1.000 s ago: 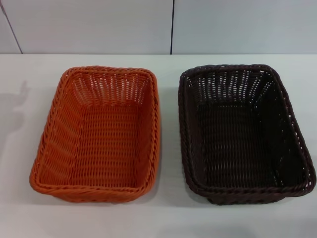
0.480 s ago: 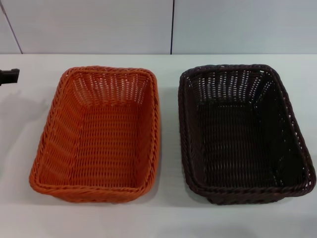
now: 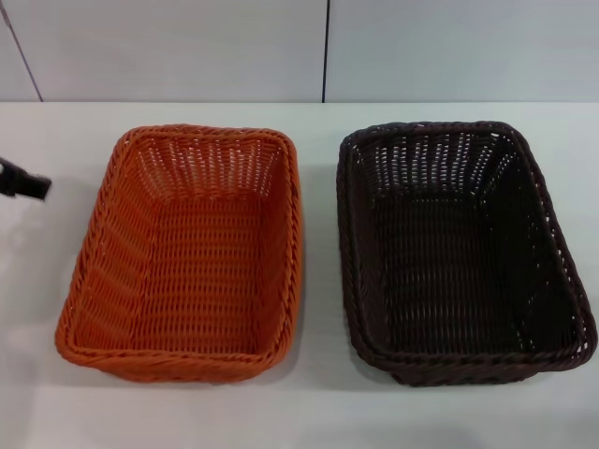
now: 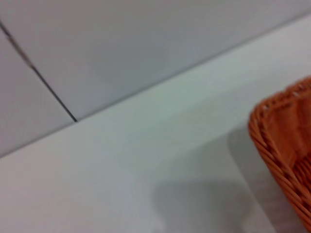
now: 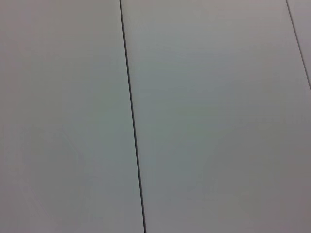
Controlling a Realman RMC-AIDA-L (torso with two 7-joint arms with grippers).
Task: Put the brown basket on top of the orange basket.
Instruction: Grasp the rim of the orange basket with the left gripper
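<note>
At the far left edge of the head view, a dark part of the left gripper [image 3: 22, 181] is seen above the white table [image 3: 318, 412], well to the left of the orange basket [image 3: 187, 253] and apart from it; whether its fingers are apart or together cannot be told. The orange basket is set on the left half of the table, upright and open, with its braided rim unbroken all round and nothing inside it. In the left wrist view only one rounded corner of the orange basket [image 4: 284, 145] is caught, with bare table [image 4: 121, 184] beside it and the grey panelled wall [image 4: 121, 48] behind. To the right, the brown basket [image 3: 459, 253] is placed on the table beside the orange one, a strip of table being left between the two, so that they do not touch. It also stands upright and holds nothing. It has not been stacked on the orange basket. The right gripper is not seen in any view; in the right wrist view only the wall [image 5: 214, 116] with its dark seams is shown.
</note>
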